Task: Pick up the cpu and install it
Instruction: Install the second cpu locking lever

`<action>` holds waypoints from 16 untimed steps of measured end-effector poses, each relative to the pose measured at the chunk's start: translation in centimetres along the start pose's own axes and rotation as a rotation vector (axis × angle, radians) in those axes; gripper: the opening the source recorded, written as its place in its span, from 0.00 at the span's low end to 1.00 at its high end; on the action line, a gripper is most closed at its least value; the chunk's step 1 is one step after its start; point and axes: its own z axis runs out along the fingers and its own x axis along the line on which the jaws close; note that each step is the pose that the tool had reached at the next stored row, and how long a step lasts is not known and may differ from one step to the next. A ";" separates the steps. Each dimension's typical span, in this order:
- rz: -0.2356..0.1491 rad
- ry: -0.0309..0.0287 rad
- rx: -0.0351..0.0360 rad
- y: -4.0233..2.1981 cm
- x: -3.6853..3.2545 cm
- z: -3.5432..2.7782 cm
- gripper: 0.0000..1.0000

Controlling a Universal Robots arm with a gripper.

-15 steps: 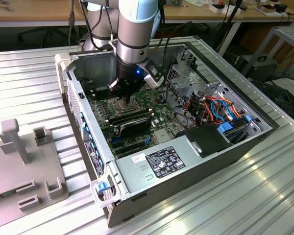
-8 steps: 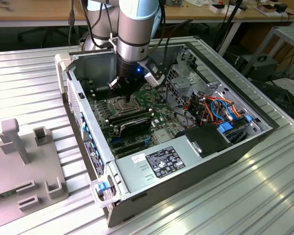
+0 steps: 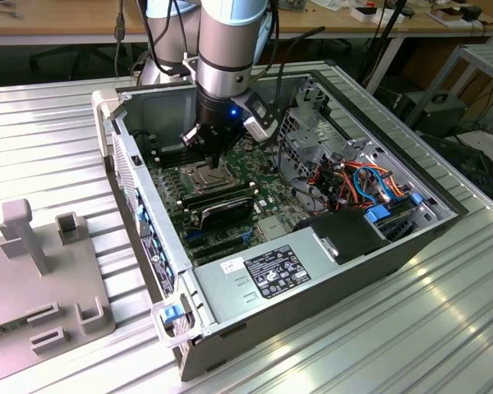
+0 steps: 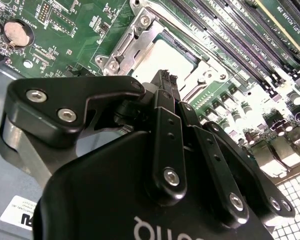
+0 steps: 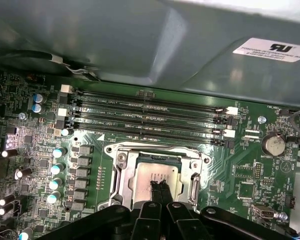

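Metal dominates: a grey steel computer case (image 3: 312,271) lies open on the ribbed aluminium counter (image 3: 49,148). Inside, the green motherboard (image 5: 250,175) carries four long black memory slots (image 5: 150,112) beside one square, silver-framed socket (image 5: 121,172). The flat, dull-silver cpu (image 5: 152,177) sits within that frame, the black tool (image 5: 159,189) clenched, fingertips together, just above it.

Gripper (image 5: 159,189) body is blocking your view of near edge of cpu socket (image 5: 157,177) in first wrist view. In second wrist view, fingertips are covering small part of cpu (image 4: 162,57). Arm is leaving socket area mostly visible in exterior view. Gray fixture (image 3: 33,279) is running off the exterior view's left.
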 end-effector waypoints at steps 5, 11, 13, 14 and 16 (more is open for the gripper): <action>0.000 -0.0001 -0.0001 -0.17 0.02 0.00 0.11; 0.000 -0.0001 -0.0001 -0.19 0.02 0.00 0.11; 0.000 -0.0001 -0.0001 -0.24 0.03 0.00 0.11; 0.000 0.0000 0.0000 -0.26 0.03 -0.01 0.11; 0.000 -0.0001 -0.0001 -0.29 0.03 0.00 0.11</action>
